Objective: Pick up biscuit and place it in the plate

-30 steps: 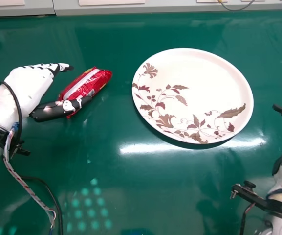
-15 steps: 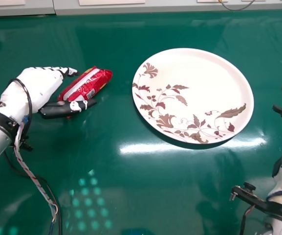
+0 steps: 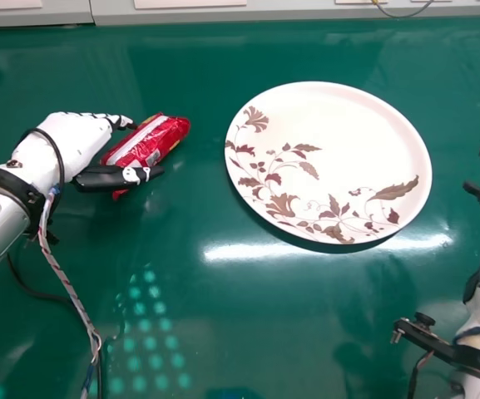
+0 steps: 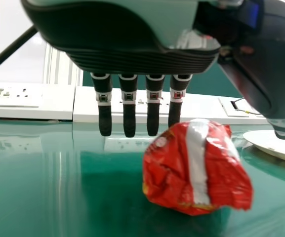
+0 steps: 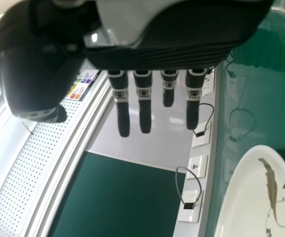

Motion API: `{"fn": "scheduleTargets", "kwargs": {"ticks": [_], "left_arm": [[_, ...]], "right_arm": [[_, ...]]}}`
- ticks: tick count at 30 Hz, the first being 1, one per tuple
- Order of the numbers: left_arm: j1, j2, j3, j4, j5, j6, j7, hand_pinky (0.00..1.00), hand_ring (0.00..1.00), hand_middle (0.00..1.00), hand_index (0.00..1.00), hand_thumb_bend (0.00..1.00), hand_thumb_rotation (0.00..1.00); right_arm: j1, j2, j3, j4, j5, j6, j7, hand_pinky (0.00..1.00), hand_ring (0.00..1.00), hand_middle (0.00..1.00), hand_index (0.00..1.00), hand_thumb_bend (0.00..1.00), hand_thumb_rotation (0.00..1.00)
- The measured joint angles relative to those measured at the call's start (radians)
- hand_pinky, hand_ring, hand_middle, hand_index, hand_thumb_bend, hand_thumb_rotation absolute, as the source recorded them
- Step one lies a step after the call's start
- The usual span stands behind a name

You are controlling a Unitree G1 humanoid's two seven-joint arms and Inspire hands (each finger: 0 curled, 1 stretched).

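With the right hand idle and open, the left hand has its fingers extended, thumb apart, gripping nothing beside the biscuit packet. The packet lies short of the tabletop's far edge; grasping, lifting and placing appear left to do, the plate standing apart, nearer that edge.

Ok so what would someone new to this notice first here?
Probably the big white plate with its leafy floral pattern, right of centre on the glossy green table. Next, the shiny red biscuit packet to its left, with the robot's left hand right at it.
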Motion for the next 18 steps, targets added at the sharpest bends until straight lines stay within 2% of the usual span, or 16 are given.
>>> {"fn": "scheduleTargets", "kwargs": {"ticks": [18], "left_arm": [[-0.045, 0.012, -0.050, 0.013, 0.064, 0.063, -0.044, 0.80, 0.85, 0.86, 0.88, 1.00, 0.49]], "right_arm": [[-0.001, -0.001, -0.002, 0.000, 0.003, -0.002, 0.001, 0.73, 0.81, 0.82, 0.78, 0.68, 0.42]]}}
